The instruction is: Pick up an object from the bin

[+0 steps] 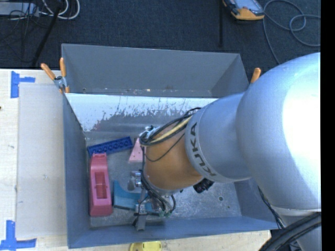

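Blue block (122, 196) lies at the bin's (157, 72) front wall, just beside your claw (142, 218) — set low there, likely to take it. Spread or pressed together, you cannot tell.

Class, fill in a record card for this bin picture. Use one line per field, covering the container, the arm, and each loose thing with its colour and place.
Container: grey metal bin
Arm: reaches in from the right, with the gripper low near the front wall
Nearest thing: blue block, just left of the gripper
Left side: pink oblong thing, lying lengthwise
Behind it: flat blue studded strip
Right of the strip: pale pink triangular piece
Held: cannot tell
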`<state>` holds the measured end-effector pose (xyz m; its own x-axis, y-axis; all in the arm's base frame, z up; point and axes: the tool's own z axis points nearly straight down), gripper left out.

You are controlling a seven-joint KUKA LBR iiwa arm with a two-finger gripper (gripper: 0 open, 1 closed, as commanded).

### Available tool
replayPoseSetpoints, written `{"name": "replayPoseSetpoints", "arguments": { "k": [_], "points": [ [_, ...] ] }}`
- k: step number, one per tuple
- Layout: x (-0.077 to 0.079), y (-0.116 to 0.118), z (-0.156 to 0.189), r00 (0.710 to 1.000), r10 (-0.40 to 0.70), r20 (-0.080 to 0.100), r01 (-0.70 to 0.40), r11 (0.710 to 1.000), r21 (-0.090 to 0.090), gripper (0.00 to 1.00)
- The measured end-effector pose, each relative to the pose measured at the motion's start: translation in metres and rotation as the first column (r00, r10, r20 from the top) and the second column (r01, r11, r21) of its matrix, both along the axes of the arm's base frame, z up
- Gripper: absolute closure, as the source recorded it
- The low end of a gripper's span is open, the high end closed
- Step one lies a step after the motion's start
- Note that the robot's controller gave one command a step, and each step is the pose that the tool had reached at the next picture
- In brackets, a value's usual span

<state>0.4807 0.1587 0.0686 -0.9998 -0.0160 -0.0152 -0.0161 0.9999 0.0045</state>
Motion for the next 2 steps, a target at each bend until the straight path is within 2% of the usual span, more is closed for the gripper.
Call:
{"name": "replayPoseSetpoints", "arguments": {
  "k": [1,2],
  "points": [
    [-0.0019,-0.0035,0.0019,0.999,-0.037,-0.003,0.037,0.999,-0.001,0.00],
    [0.0002,-0.0011,0.0004,1.000,-0.005,-0.003,0.005,1.000,-0.001,1.00]
  ]
}}
